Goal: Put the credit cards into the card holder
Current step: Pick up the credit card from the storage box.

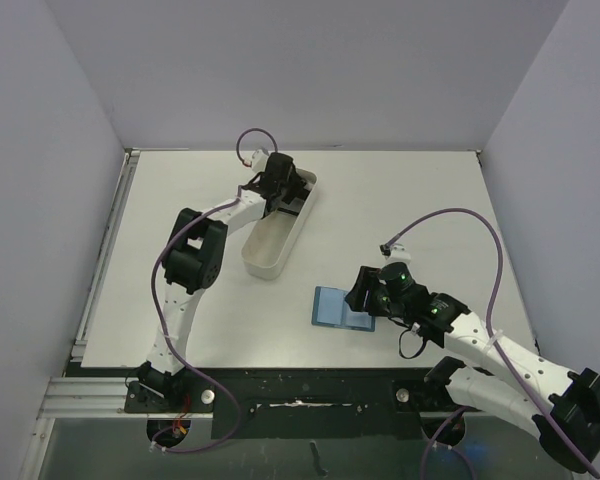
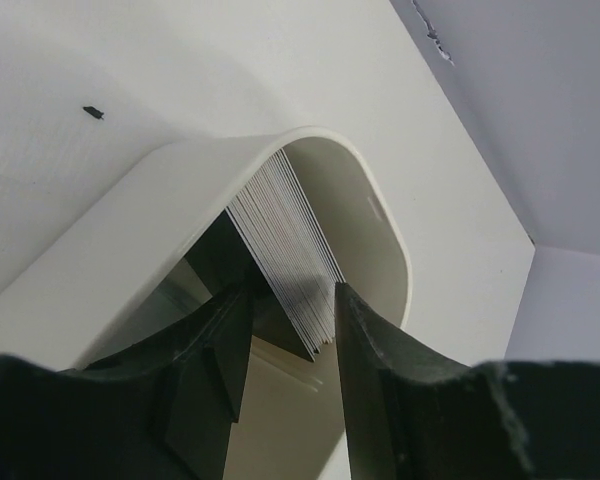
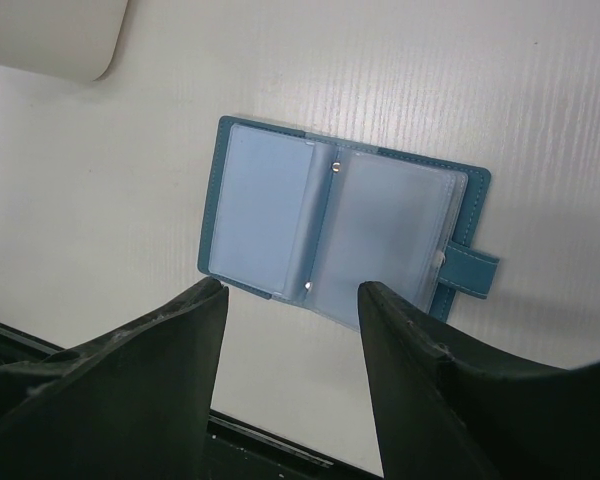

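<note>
Two arms share the white counter (image 1: 410,200). On the left, the left fingers (image 1: 283,183) reach down into the far end of a long white oblong plastic tray (image 1: 270,250), where a pack of thin, flat credit cards (image 2: 285,235), pale-edged with a dark one at the side, stands on edge. These fingers sit about a quarter spread, one on each side of the pack's end, and I cannot tell whether they pinch a card or only straddle the pack. Right of the tray and apart from it, the small teal-blue folding card holder (image 1: 340,308) lies open and flat, clear pockets up and seemingly unfilled. Over its right edge the right fingers (image 1: 363,292) hover wide apart with nothing between them. The step in hand looks like picking a first card; the next move calls for closing on one card alone, lifting it clear of the rim and carrying it to a pocket mouth.
</note>
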You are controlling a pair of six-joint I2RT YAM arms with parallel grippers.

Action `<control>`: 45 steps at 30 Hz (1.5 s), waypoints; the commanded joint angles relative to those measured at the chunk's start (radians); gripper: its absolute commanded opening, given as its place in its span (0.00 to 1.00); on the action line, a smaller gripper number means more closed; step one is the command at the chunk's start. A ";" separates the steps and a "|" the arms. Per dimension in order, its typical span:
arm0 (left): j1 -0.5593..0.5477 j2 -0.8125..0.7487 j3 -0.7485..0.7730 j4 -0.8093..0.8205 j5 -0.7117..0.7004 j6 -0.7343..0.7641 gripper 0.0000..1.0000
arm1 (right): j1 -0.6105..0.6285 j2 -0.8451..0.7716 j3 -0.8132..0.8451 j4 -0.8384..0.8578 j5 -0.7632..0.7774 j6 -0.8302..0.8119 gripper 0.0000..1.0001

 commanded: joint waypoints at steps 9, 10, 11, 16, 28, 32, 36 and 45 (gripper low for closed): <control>0.008 0.015 0.032 0.015 -0.065 -0.006 0.25 | 0.004 -0.019 0.019 0.028 0.008 -0.020 0.56; 0.008 0.010 0.033 0.016 -0.071 -0.001 0.25 | 0.004 -0.021 0.017 0.028 0.008 -0.018 0.56; 0.008 0.006 0.035 0.017 -0.076 0.006 0.25 | 0.006 -0.020 0.017 0.030 0.009 -0.018 0.56; 0.008 -0.016 0.037 0.022 -0.082 0.020 0.24 | 0.005 -0.010 0.014 0.033 0.006 -0.013 0.56; 0.008 -0.033 0.052 0.027 -0.077 0.027 0.18 | 0.006 -0.001 0.020 0.037 0.000 -0.015 0.56; 0.006 -0.043 0.057 0.025 -0.076 0.027 0.16 | 0.006 0.003 0.017 0.040 -0.001 -0.014 0.56; 0.006 -0.053 0.055 0.016 -0.086 0.027 0.12 | 0.006 0.004 0.017 0.045 -0.006 -0.013 0.56; 0.004 -0.094 0.010 0.006 -0.063 -0.004 0.05 | 0.006 0.018 0.022 0.051 -0.010 -0.019 0.56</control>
